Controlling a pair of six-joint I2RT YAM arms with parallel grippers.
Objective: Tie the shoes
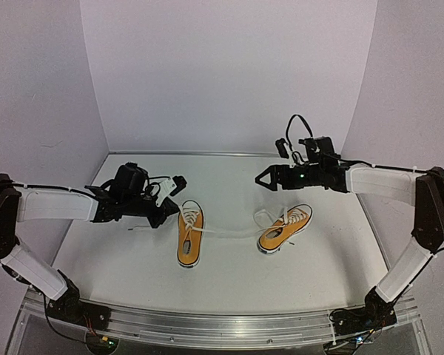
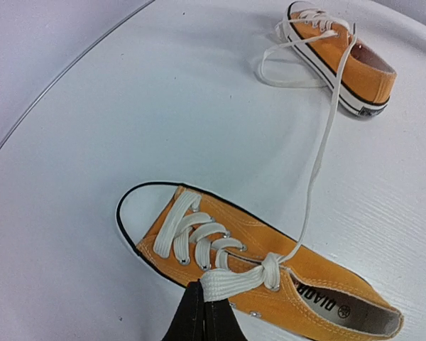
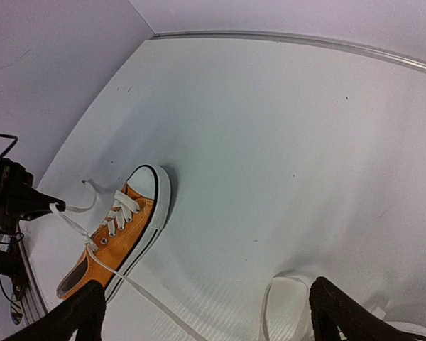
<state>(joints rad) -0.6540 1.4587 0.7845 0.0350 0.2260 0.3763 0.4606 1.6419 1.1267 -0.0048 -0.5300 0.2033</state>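
Note:
Two orange-yellow sneakers lie on the white table: the left shoe (image 1: 190, 237) and the right shoe (image 1: 285, 228). My left gripper (image 1: 166, 213) sits at the left shoe's outer side. In the left wrist view it (image 2: 204, 304) is shut on a flat white lace (image 2: 231, 284) that comes from a crossing at the shoe's (image 2: 284, 266) top eyelets. A thin lace (image 2: 319, 149) runs from there toward the right shoe (image 2: 348, 50). My right gripper (image 1: 263, 181) hovers open and empty above the table behind the right shoe; it (image 3: 206, 320) sees the left shoe (image 3: 121, 231).
A loose lace loop (image 3: 280, 302) lies on the table near my right fingers (image 3: 337, 312). The table's back edge (image 1: 229, 154) meets lilac walls on three sides. A metal rail (image 1: 222, 325) runs along the near edge.

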